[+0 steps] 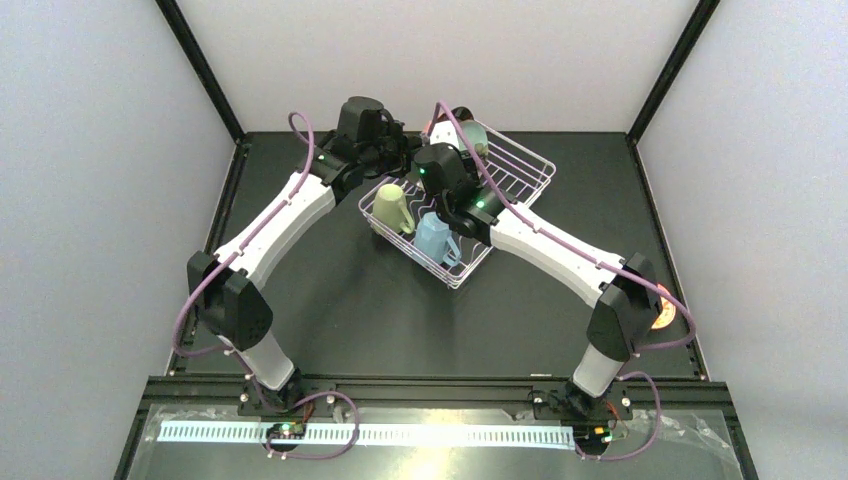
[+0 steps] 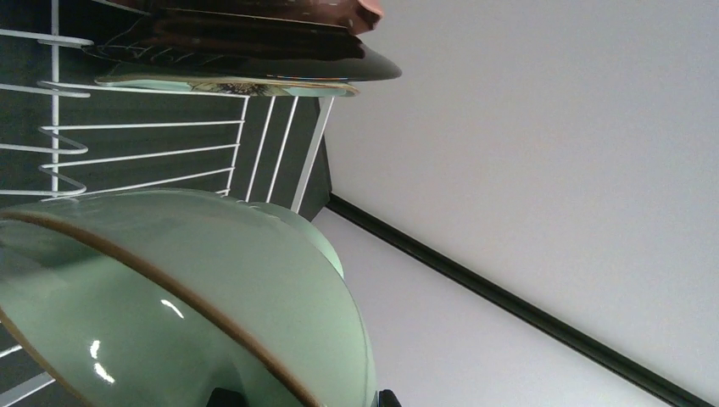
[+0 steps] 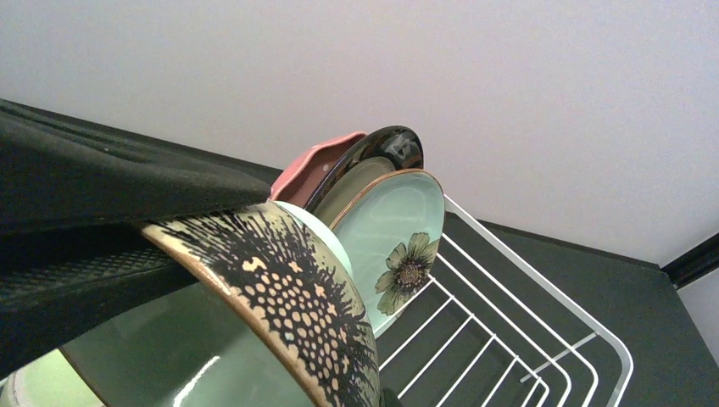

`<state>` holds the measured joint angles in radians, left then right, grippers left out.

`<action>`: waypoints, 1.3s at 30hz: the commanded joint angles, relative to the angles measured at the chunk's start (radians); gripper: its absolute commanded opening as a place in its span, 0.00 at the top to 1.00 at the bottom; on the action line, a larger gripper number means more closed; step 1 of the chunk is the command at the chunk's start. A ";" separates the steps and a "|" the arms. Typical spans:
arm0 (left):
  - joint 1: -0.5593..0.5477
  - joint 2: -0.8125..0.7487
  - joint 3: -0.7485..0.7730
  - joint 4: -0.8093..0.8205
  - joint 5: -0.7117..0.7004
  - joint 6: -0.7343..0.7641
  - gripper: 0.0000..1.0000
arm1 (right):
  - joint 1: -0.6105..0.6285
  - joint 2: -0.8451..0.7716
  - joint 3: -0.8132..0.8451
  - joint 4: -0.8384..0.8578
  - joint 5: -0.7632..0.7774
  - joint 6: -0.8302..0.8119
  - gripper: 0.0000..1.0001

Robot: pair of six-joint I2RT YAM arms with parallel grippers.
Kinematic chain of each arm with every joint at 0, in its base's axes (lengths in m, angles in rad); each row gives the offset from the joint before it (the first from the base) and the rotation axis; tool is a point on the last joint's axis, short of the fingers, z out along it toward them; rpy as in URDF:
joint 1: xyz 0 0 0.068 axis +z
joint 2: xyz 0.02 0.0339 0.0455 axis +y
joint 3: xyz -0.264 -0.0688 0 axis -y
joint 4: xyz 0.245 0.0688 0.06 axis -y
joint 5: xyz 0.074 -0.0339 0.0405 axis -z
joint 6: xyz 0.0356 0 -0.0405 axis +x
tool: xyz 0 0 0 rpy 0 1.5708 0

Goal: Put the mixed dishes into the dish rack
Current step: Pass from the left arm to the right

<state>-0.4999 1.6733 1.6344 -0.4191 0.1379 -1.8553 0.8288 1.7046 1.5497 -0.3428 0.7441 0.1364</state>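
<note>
Over the rack (image 1: 520, 165), both your claws grip the patterned green bowl (image 2: 212, 288); next you'd likely let go with the left and slot it with the right beside the flowered plate (image 3: 398, 246).

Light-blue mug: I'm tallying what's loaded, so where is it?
In the top view, the light-blue mug sits in the dish rack's near corner, just right of the yellow-green mug.

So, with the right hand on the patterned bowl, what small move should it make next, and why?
Once the left hand lets go, probably ease the patterned bowl a little toward the bare wires of the dish rack, beside the mint flowered plate. The right hand seems shut on its rim, and the left hand holds the same bowl, so freeing the left first looks safer than lowering.
</note>
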 commanded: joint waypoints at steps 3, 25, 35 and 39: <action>-0.011 -0.053 -0.011 0.040 0.042 0.048 0.88 | -0.022 -0.025 -0.036 0.008 -0.005 -0.041 1.00; 0.007 -0.030 -0.072 0.158 0.149 0.121 0.63 | -0.069 -0.078 -0.065 0.049 -0.007 -0.077 1.00; 0.031 -0.009 -0.022 0.150 0.210 0.216 0.60 | -0.144 -0.073 -0.006 0.004 -0.040 -0.040 1.00; 0.059 -0.009 -0.018 0.107 0.211 0.315 0.60 | -0.172 -0.064 0.044 -0.042 -0.051 -0.014 1.00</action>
<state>-0.4732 1.6680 1.5688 -0.2699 0.3225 -1.6596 0.6815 1.6779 1.5063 -0.3958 0.6926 0.0734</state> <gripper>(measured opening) 0.401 0.074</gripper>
